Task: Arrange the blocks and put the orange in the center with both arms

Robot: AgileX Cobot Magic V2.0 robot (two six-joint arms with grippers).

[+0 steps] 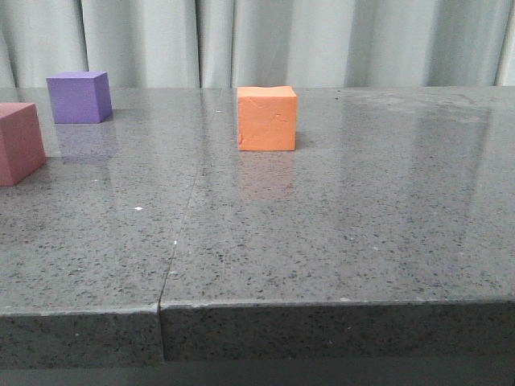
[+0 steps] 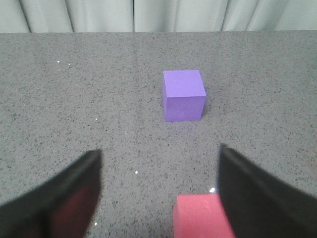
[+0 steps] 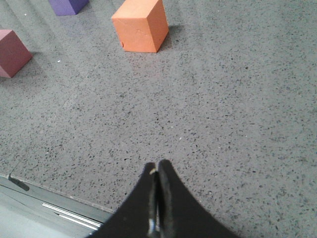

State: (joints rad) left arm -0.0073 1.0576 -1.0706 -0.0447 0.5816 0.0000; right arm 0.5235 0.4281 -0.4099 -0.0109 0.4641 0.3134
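The orange cube [image 1: 267,118] stands near the table's middle, toward the back; it also shows in the right wrist view [image 3: 140,26]. The purple cube [image 1: 79,96] stands at the back left, and in the left wrist view [image 2: 184,94]. The pink-red cube [image 1: 18,142] is at the left edge, nearer the front. My left gripper [image 2: 159,163] is open above the table, its right finger beside the pink-red cube [image 2: 200,216], which lies between the fingers, close to that one. My right gripper [image 3: 158,168] is shut and empty over the table's front edge. Neither gripper shows in the front view.
The grey speckled table [image 1: 338,225] has a seam [image 1: 181,233] running front to back left of centre. A pale curtain [image 1: 322,40] hangs behind. The table's front edge [image 3: 54,193] lies just below my right gripper.
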